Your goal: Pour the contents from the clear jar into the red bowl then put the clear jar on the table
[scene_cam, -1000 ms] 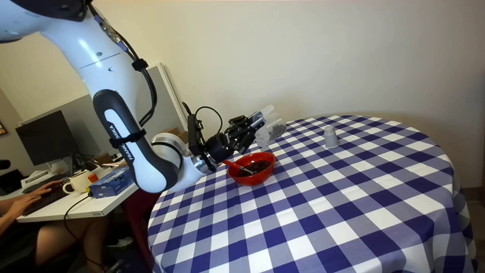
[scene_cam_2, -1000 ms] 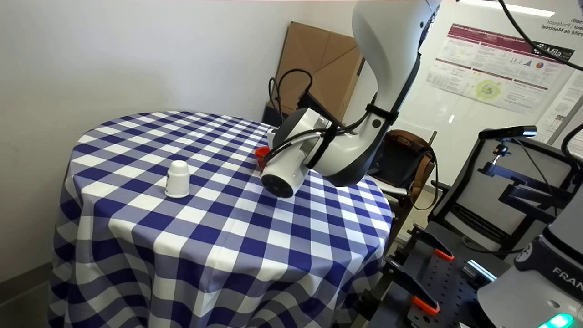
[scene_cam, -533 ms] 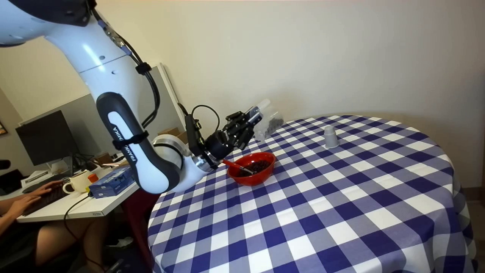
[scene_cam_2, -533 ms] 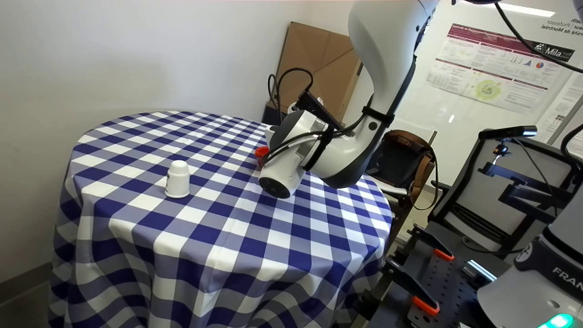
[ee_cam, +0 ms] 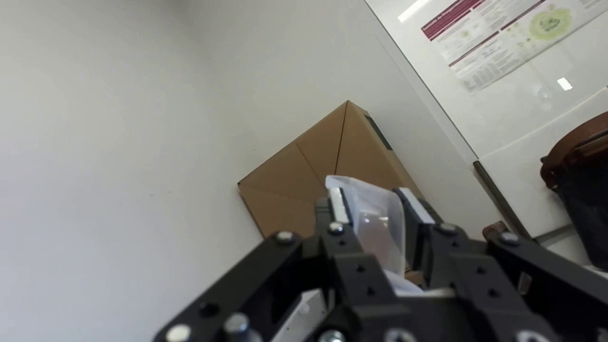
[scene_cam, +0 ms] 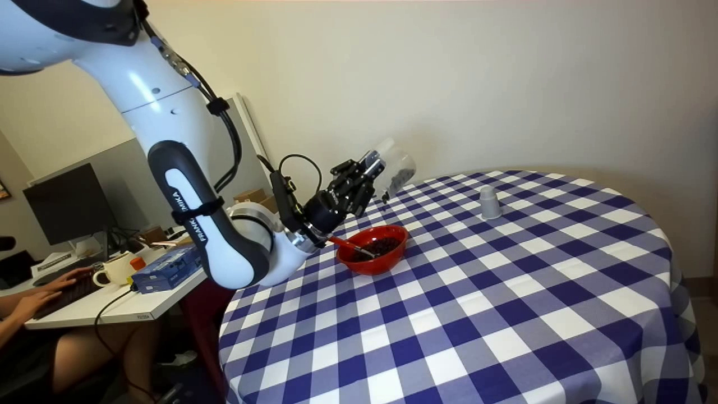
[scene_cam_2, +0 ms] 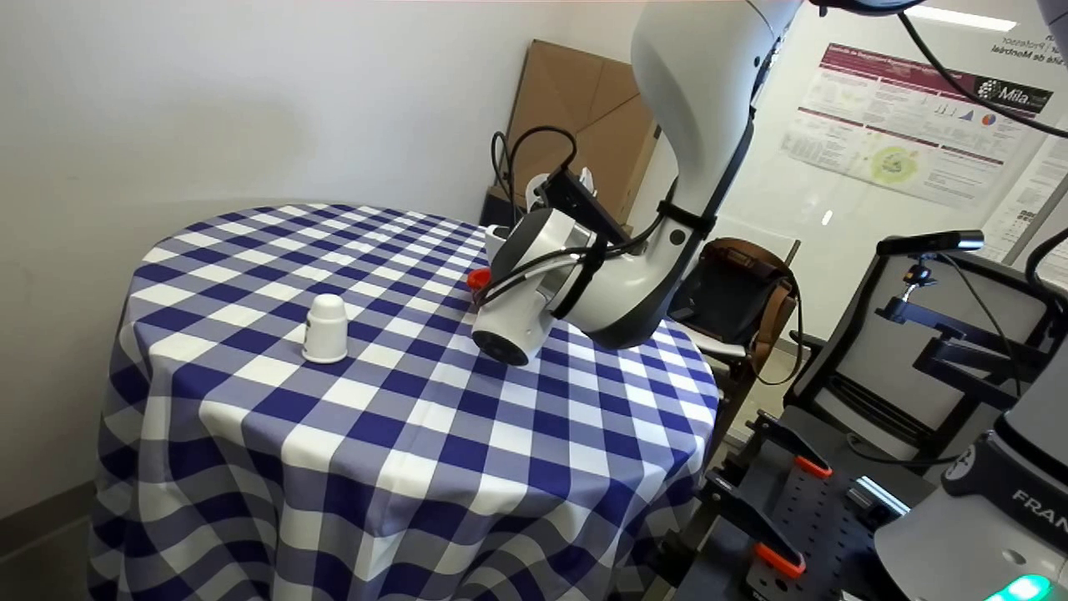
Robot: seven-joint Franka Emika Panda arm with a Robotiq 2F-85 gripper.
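The arm [scene_cam: 196,207] leans in from the left, and its gripper [ee_cam: 377,205] has hold of the clear jar [scene_cam: 397,167]: in the wrist view I see the fingers [ee_cam: 338,205] set against it, one on either side. In an exterior view the jar hangs in the air, steeply tilted, higher than the red bowl [scene_cam: 377,266] and apart from it (whether it is squarely over the bowl, I cannot tell). Dark bits [scene_cam: 401,178] lie along the jar's lower wall, and a few show right at its lowest edge.

The bowl stands on the table [scene_cam: 477,314], toward the far left of the blue-and-white checked cloth [scene_cam: 538,365] as that view has it. More dark bits are heaped inside, and a spoon [scene_cam: 353,247] with a red handle rests among them, the handle leading off to the left. Well apart from the bowl, a small whitish object [scene_cam_2: 325,330] stands upright on the cloth in both exterior views.

Over at the left is a desk [scene_cam: 137,309] with a monitor [scene_cam: 70,202], a mug [scene_cam: 119,271] and a blue box [scene_cam: 168,270]. In an exterior view a large cardboard box [scene_cam_2: 596,92] stands on the far side, beyond the table.
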